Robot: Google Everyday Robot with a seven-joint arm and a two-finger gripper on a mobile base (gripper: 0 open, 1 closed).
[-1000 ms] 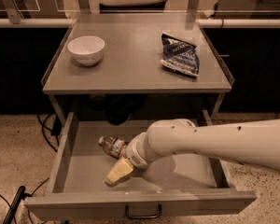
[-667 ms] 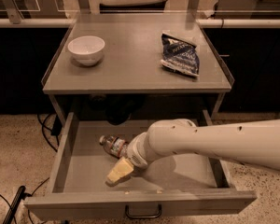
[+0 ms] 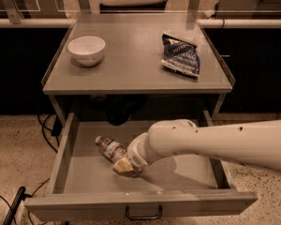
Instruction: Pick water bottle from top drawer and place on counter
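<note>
The water bottle lies on its side in the open top drawer, left of middle, with its white cap toward the back left. My gripper reaches into the drawer from the right on a white arm. It sits low over the drawer floor at the bottle's near end, touching or almost touching it. The wrist hides the end of the bottle. The counter is above the drawer.
A white bowl stands at the counter's back left. A dark blue snack bag lies at its right. The drawer's front panel carries a dark loop handle. Cables lie on the speckled floor at the left.
My gripper has shifted slightly down and toward the bottle's near end. The bottle has shifted slightly left; the bowl and bag have not moved.
</note>
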